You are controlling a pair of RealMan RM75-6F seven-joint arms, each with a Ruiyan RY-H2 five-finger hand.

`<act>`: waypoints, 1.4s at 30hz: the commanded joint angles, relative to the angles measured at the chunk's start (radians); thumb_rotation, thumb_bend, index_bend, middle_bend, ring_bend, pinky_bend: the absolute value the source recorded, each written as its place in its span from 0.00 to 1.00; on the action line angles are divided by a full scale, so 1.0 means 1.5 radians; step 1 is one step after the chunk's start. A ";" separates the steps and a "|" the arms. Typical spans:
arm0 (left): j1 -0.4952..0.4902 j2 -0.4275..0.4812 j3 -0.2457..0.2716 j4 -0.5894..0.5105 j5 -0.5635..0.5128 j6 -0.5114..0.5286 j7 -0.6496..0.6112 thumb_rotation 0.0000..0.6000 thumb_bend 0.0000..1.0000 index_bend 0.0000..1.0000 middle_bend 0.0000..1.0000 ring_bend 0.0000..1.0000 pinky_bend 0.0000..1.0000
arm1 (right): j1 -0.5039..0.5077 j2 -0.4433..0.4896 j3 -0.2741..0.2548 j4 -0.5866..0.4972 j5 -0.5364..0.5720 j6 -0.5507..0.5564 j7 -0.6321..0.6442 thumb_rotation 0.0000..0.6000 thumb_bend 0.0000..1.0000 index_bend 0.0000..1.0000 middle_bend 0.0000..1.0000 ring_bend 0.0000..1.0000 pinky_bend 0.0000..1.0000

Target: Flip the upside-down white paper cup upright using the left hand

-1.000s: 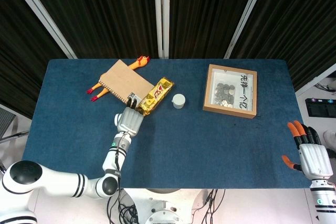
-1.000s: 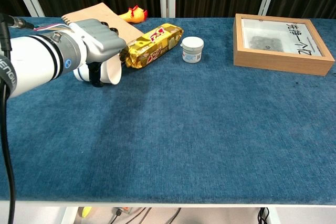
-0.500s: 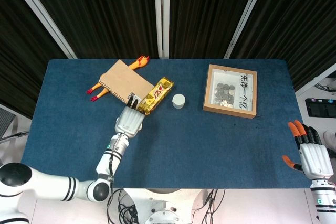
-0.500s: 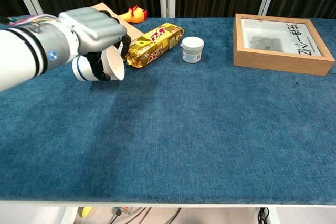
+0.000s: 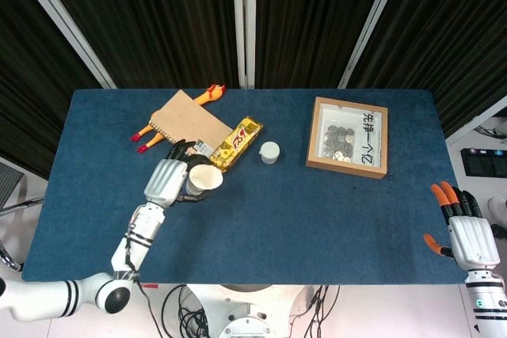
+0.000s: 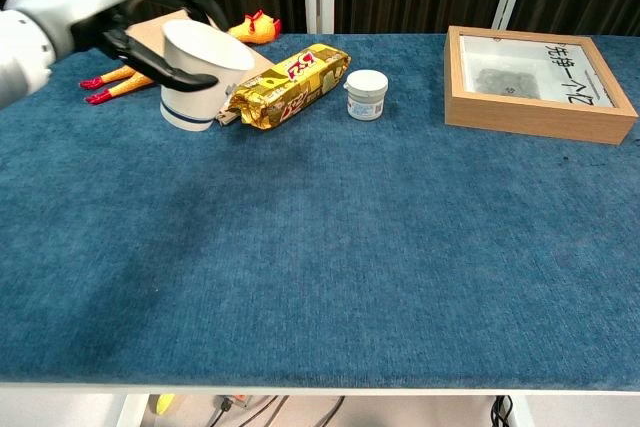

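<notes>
Flip nearly done: left hand [image 6: 95, 2] grips white paper cup [image 6: 200, 72], mouth up (base above bench [image 6: 350, 247]). Next, we judge: settle, release w/o tipping. Right hand [image 5: 472, 237] idle, fingers apart.

Left hand [image 5: 165, 182] holds the white paper cup [image 5: 204, 179] (mouth up).

The white paper cup [image 6: 200, 75] has a thin dark blue band near its base and its open mouth now faces up, tilted a little to the right in the chest view. It is in the grip of the left hand [image 6: 110, 7], whose dark fingers [image 6: 165, 75] wrap around its wall. Its base hangs above the blue table [image 6: 330, 247].
</notes>
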 commanded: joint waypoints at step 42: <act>0.201 -0.196 0.069 0.575 0.297 0.175 -0.613 1.00 0.16 0.00 0.07 0.00 0.05 | 0.001 -0.003 -0.003 -0.003 0.005 -0.006 -0.012 1.00 0.16 0.00 0.00 0.00 0.00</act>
